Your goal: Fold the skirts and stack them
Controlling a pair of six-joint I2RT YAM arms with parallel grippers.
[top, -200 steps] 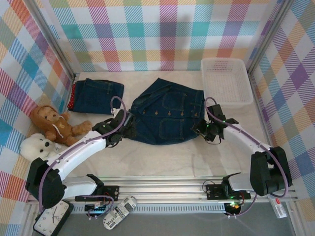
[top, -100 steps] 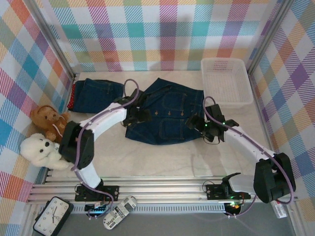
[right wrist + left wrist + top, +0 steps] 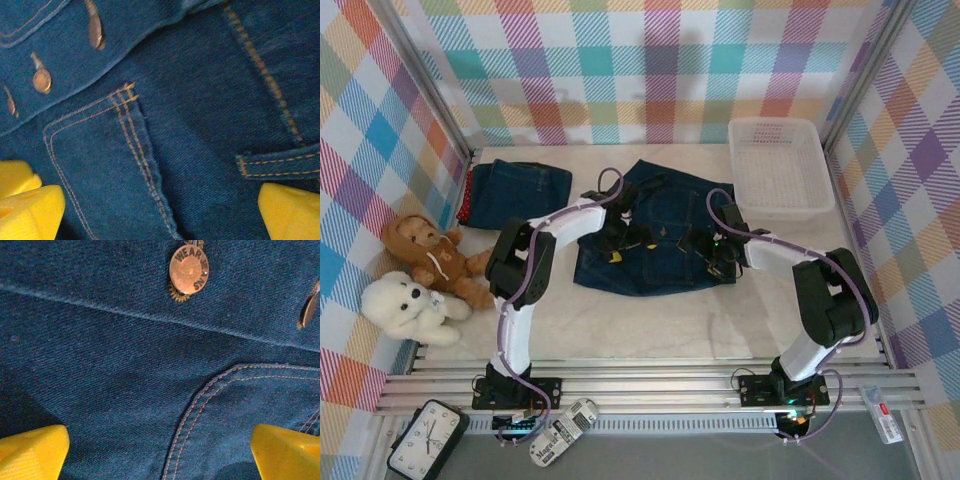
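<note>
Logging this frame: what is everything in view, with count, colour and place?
buttoned denim skirt: one, dark blue, spread at table centre
folded denim skirt: one, dark blue, back left
red cloth: one, edge showing under the folded skirt
basket: one, white mesh, back right
brown teddy bear: one, left edge
white teddy bear: one, left edge, nearer
clock: one, black-framed, front left corner
left gripper: open, yellow-tipped, over the buttoned skirt
right gripper: open, yellow-tipped, over the same skirt
</note>
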